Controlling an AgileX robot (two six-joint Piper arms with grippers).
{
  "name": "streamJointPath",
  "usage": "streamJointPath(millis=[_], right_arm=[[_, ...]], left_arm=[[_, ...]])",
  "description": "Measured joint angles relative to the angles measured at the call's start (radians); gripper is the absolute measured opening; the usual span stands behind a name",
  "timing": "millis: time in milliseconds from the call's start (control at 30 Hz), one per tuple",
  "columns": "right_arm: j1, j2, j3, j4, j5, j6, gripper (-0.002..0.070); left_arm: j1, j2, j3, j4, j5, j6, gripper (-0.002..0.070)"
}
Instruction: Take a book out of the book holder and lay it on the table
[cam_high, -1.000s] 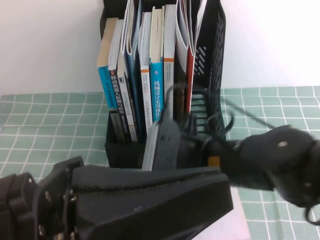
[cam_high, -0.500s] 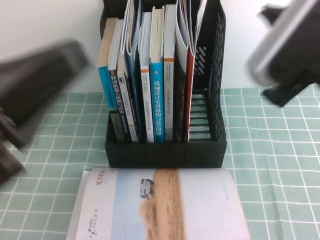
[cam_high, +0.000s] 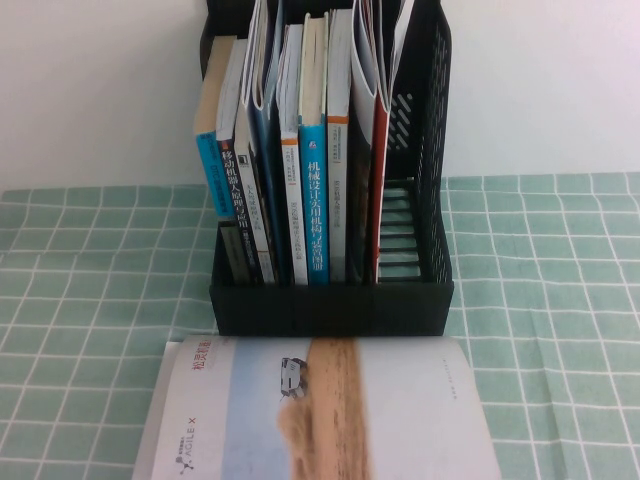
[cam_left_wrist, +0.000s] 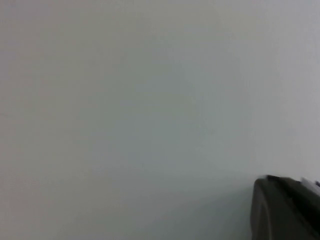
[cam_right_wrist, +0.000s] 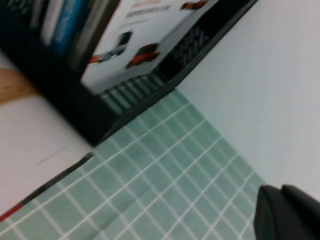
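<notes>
The book (cam_high: 320, 410), white and pale blue with a sandy tan stripe and a small vehicle picture, lies flat on the table (cam_high: 90, 260) just in front of the black book holder (cam_high: 330, 305). Neither arm shows in the high view. In the right wrist view the right gripper (cam_right_wrist: 287, 215) is a dark shape at the picture's edge, above the green checked table (cam_right_wrist: 165, 175), away from the holder (cam_right_wrist: 50, 100) and the book's corner (cam_right_wrist: 35, 150). In the left wrist view the left gripper (cam_left_wrist: 285, 210) is a dark shape facing a plain white wall.
Several upright books fill the holder's slots, among them a thin red-covered one (cam_high: 378, 200). The holder's rightmost slot (cam_high: 405, 235) holds no book. A white wall stands behind the table.
Both arms, which were over the book in front of the holder, swung out to the sides and left the high view. The book stays flat on the table.
</notes>
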Motion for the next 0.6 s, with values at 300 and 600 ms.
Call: streamJointPath(millis=[300, 600], right_arm=[[0.0, -0.248, 0.319, 0.357, -0.23, -0.109, -0.0001], [0.0, -0.328, 0.563, 0.515, -0.491, -0.115, -0.0001]], left_arm=[[0.27, -0.316, 0.326, 0.002, 0.159, -0.018, -0.0003], [0.323, -0.326, 0.527, 0.003, 0.183, -0.022, -0.0002]])
